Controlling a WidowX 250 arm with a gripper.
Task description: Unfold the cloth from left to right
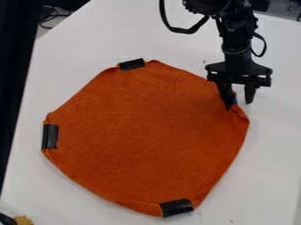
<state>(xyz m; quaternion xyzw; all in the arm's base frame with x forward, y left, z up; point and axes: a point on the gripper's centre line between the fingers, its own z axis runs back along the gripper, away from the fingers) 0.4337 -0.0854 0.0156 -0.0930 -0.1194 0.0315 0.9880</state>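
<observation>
Cloth (144, 140) lies spread on the white table (276, 149), its bulk toward 8 o'clock from the gripper (239, 105). We log the gripper as released, fingers parted at the cloth's 2 o'clock edge; we'd say the next grasp turns on that near edge.

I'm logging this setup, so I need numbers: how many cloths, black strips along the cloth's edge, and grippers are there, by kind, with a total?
Orange cloth: 1
Black strips along its edge: 3
Black gripper: 1
Total: 5
</observation>
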